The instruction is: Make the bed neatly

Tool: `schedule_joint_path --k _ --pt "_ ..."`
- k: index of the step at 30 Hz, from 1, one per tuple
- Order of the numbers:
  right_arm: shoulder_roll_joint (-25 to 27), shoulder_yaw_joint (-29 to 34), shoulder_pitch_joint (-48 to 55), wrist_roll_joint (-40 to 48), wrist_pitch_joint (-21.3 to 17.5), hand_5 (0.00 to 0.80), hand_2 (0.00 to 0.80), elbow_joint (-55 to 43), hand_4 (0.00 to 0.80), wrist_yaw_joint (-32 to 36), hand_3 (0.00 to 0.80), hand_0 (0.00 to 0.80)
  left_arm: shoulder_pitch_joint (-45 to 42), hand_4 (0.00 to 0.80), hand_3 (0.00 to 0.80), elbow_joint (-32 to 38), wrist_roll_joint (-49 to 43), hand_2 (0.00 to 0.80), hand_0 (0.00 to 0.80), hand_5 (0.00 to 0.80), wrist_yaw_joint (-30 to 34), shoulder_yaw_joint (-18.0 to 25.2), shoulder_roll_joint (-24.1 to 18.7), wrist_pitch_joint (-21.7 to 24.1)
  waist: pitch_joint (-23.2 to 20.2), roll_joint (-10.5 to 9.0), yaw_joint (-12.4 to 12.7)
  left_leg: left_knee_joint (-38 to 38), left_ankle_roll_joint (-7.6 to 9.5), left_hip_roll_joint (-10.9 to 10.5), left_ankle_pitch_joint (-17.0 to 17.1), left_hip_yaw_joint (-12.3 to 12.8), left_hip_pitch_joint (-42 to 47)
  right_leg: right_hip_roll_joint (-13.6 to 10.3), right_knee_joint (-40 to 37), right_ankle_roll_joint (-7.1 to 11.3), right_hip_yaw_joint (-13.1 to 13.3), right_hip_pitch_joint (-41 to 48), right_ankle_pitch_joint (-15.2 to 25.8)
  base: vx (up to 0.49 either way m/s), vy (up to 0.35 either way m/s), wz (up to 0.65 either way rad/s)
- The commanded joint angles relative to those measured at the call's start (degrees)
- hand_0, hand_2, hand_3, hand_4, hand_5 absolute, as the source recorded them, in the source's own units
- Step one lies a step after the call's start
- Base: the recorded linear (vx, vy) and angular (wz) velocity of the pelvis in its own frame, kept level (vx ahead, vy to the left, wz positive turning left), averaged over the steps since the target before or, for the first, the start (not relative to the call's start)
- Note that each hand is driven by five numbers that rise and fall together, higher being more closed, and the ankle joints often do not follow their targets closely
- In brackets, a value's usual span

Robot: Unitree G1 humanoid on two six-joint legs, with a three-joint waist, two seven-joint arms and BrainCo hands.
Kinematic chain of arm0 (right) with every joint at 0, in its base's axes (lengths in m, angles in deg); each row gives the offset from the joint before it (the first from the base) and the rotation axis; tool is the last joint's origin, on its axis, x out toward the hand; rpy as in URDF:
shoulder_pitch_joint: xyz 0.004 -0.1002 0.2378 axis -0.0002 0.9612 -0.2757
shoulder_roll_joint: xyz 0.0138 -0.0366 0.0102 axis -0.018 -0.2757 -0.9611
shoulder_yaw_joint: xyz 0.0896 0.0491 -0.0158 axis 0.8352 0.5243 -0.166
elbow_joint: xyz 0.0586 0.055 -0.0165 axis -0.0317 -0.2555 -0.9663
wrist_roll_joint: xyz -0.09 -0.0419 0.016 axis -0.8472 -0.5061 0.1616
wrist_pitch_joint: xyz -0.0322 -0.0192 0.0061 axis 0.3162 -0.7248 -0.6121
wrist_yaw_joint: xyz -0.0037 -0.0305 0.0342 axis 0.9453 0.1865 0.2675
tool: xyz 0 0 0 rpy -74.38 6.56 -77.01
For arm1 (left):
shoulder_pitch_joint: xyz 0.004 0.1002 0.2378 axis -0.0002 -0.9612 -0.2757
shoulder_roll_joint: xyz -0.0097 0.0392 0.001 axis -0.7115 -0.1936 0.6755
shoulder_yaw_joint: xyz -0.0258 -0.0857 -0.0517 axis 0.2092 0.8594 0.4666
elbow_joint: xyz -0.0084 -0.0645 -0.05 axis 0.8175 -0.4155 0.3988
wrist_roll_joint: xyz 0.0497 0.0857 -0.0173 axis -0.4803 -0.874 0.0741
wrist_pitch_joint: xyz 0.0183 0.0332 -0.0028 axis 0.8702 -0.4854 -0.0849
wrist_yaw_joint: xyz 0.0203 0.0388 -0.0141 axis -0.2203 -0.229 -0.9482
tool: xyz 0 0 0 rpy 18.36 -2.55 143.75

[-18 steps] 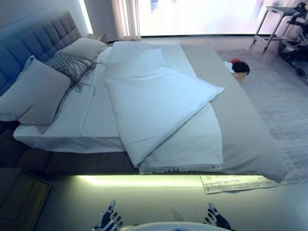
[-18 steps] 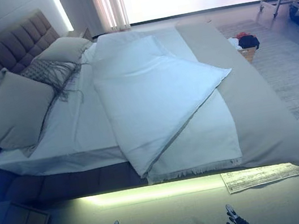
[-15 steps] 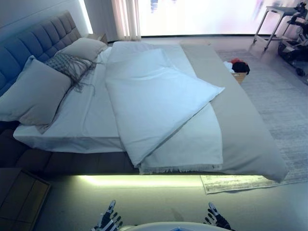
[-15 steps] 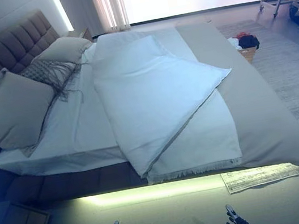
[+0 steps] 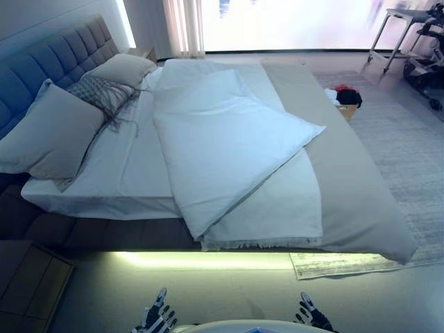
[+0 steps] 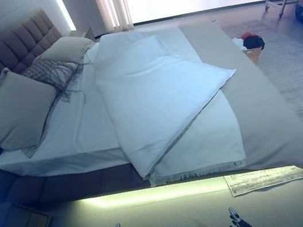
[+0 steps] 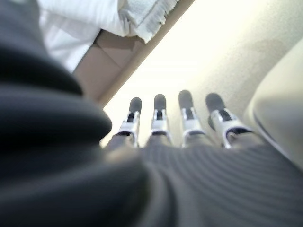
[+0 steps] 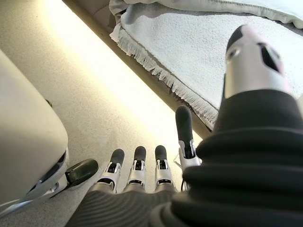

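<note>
A wide bed (image 5: 104, 232) with a grey tufted headboard (image 5: 48, 66) fills the eye views. A white duvet (image 5: 222, 146) lies skewed across it, folded over with one corner pointing right, the fringed edge of a white blanket under it hanging over the near side. A beige cover (image 5: 347, 180) lies along the right part. Two beige pillows (image 5: 48, 132) and a fringed grey cushion (image 5: 104, 94) sit at the head. My left hand (image 5: 156, 318) and right hand (image 5: 312, 316) hang low over the floor before the bed, fingers straight and empty, as both wrist views show (image 7: 161, 118) (image 8: 137, 165).
A wooden nightstand (image 5: 28, 281) stands at lower left. A grey rug (image 5: 409, 159) lies right of the bed, its edge showing under the bed's corner. A basket with clothes (image 5: 343, 97) sits on it. A metal stand (image 5: 395, 31) is far right. A lit strip glows under the bed.
The whole picture has shifted very slightly; the bedding and both hands stay as they were.
</note>
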Motion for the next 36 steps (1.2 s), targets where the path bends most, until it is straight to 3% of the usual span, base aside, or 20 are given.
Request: schedule_joint_path --k 1,12,14,15,16,18,20,22,23,26,28,31,32,34,35,36 --pt "-0.9 1.7 -4.6 1.2 -0.7 0.000 0.000 2.8 0.000 0.5 0.000 0.000 4.4 0.000 0.000 -3.2 1.1 0.000 0.000 0.000 1.0 1.8 1.0 0.2 0.7 -1.35 0.0 0.0 3.54 -4.9 -5.2 0.9 1.4 -0.1 0.5 2.90 0.4 -1.0 1.7 0.000 0.000 0.00" --pt "-1.3 0.4 -5.4 0.9 2.4 0.000 0.000 2.4 0.000 2.8 0.000 0.000 4.8 0.000 0.000 -3.3 -0.1 0.000 0.000 0.000 0.1 2.5 0.9 0.5 1.8 -1.56 -0.1 0.3 3.81 -4.6 -5.0 0.9 2.1 0.5 2.6 2.03 1.3 -1.7 0.4 0.032 -0.032 0.00" --pt "-1.3 -0.3 -6.0 0.3 3.1 0.000 0.000 2.3 0.000 3.2 0.000 0.000 5.1 0.000 0.000 -3.1 -1.4 0.000 0.000 0.000 0.2 2.5 1.0 0.8 2.9 -2.14 0.0 6.8 3.49 -4.3 -6.4 1.2 -0.2 0.2 5.5 0.88 1.5 -2.6 -1.0 0.006 -0.053 0.00" --pt "-1.1 -0.9 -6.3 0.5 3.3 0.000 0.000 1.7 0.000 2.9 0.000 0.000 5.5 0.000 0.000 -2.9 -2.0 0.000 0.000 0.000 0.2 2.5 1.1 1.0 4.3 -2.96 0.4 14.1 3.10 -4.8 -8.0 0.9 -3.4 -0.6 7.4 0.04 1.3 -3.3 -1.4 -0.058 -0.058 0.03" --pt "-0.7 -1.2 -6.7 0.7 3.4 0.000 0.000 1.2 0.000 3.0 0.000 0.000 5.8 0.000 0.000 -3.0 -1.8 0.000 0.000 0.000 0.4 2.6 1.2 1.6 5.7 -3.37 0.8 21.2 2.45 -4.8 -7.4 -0.1 -7.4 -0.9 8.5 -0.78 1.3 -3.8 -1.7 -0.073 -0.043 0.07" --pt "0.2 -1.9 -7.4 -0.1 3.6 0.000 0.000 0.1 0.000 2.7 0.000 0.000 6.1 0.000 0.000 -2.6 -0.1 0.000 0.000 0.000 0.2 3.1 1.2 1.9 8.5 -3.00 1.4 26.8 0.14 -3.1 -1.8 -1.2 -13.6 0.0 9.7 -1.91 2.5 -3.7 -2.1 -0.018 0.028 0.07" --pt "1.0 -2.1 -7.7 -1.3 3.5 0.000 0.000 0.2 0.000 2.3 0.000 0.000 6.1 0.000 0.000 -2.3 1.6 0.000 0.000 0.000 0.3 3.5 1.1 1.5 9.6 -2.31 1.5 22.0 -0.92 0.1 1.0 0.4 -14.3 0.6 9.8 -1.74 3.3 -2.9 -2.7 0.138 0.134 -0.19" --pt "1.8 -1.6 -7.6 -2.4 3.1 0.000 0.000 0.7 0.000 2.3 0.000 0.000 6.0 0.000 0.000 -2.6 2.5 0.000 0.000 0.000 0.3 3.2 1.0 1.4 10.2 -1.11 1.5 10.8 -2.66 5.2 7.3 3.1 -14.2 1.5 8.6 -1.34 3.7 -0.6 -3.5 0.310 0.191 -0.11" --pt "1.9 -1.4 -7.4 -2.7 2.8 0.000 0.000 0.8 0.000 2.4 0.000 0.000 6.0 0.000 0.000 -2.9 2.8 0.000 0.000 0.000 0.1 3.1 1.0 1.5 10.3 -0.81 1.7 6.7 -3.22 6.7 9.5 3.6 -14.8 1.6 8.3 -1.23 3.8 0.5 -4.1 0.410 0.198 0.05" --pt "2.7 -0.3 -5.9 -2.8 1.9 0.000 0.000 1.0 0.000 3.3 0.000 0.000 5.1 0.000 0.000 -3.7 2.4 0.000 0.000 0.000 -0.8 3.6 1.1 1.3 10.0 -0.48 2.8 0.3 -4.49 8.6 12.0 2.2 -17.8 1.1 8.7 -1.00 4.7 4.1 -6.8 0.418 0.196 0.12" --pt "2.9 0.5 -5.2 -2.4 1.4 0.000 0.000 1.2 0.000 4.1 0.000 0.000 4.1 0.000 0.000 -4.3 2.0 0.000 0.000 0.000 -0.9 4.2 1.4 1.4 9.6 -0.07 2.9 0.6 -4.80 9.1 12.2 2.2 -17.6 0.3 8.7 -0.57 5.0 6.0 -8.1 0.416 0.262 0.03" --pt "2.3 1.5 -5.0 -2.3 1.1 0.000 0.000 2.2 0.000 3.9 0.000 0.000 2.5 0.000 0.000 -4.7 1.3 0.000 0.000 0.000 -1.8 5.7 1.7 1.1 8.2 -0.12 3.3 0.7 -4.01 8.5 9.0 4.5 -15.0 -3.0 7.9 1.75 4.1 8.7 -8.0 0.462 0.318 -0.40" --pt "1.9 1.9 -5.0 -2.4 1.4 0.000 0.000 2.4 0.000 4.0 0.000 0.000 2.0 0.000 0.000 -4.7 0.7 0.000 0.000 0.000 -2.4 6.3 1.5 0.9 7.3 -0.35 3.9 1.5 -3.54 7.7 8.7 4.1 -13.9 -5.5 7.8 3.63 3.0 10.0 -7.4 0.521 0.338 -0.53" --pt "0.8 2.6 -4.6 -0.9 1.3 0.000 0.000 2.3 0.000 4.9 0.000 0.000 1.8 0.000 0.000 -5.1 -1.2 0.000 0.000 0.000 -2.4 7.0 0.5 0.9 6.0 -0.84 4.5 3.5 -2.38 6.5 7.2 4.0 -13.3 -8.4 8.8 5.48 2.0 11.3 -7.8 0.502 0.336 -0.67" --pt "0.4 2.9 -4.3 -0.8 1.0 0.000 0.000 2.1 0.000 5.4 0.000 0.000 1.9 0.000 0.000 -5.2 -2.1 0.000 0.000 0.000 -1.8 6.9 0.1 0.6 5.3 -1.00 4.3 4.6 -1.76 6.0 6.6 4.3 -13.5 -9.2 10.1 6.02 2.2 11.2 -7.6 0.466 0.371 -0.48" --pt "0.1 3.1 -4.0 -0.6 0.9 0.000 0.000 1.4 0.000 4.6 0.000 0.000 2.4 0.000 0.000 -4.8 -3.4 0.000 0.000 0.000 -1.6 6.6 -0.5 -0.1 4.6 -1.51 3.9 6.5 -0.31 4.3 5.4 4.8 -14.1 -10.6 13.0 6.70 3.5 10.8 -4.8 0.426 0.373 -0.19"
